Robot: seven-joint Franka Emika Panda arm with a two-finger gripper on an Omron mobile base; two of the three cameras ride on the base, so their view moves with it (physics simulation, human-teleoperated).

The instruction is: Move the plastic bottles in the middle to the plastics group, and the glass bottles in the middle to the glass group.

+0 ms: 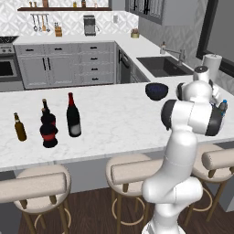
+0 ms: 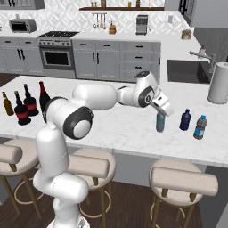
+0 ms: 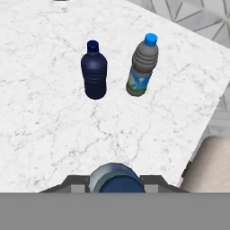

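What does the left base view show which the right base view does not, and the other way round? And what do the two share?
Left base view: a dark bowl on the counter. Right base view: the jaws shut on the light-blue bottle, with the dark-blue bottle standing to its right, apart from it. Both: the tall wine bottle, the amber bottle and the two squat dark bottles, all upright on that counter.
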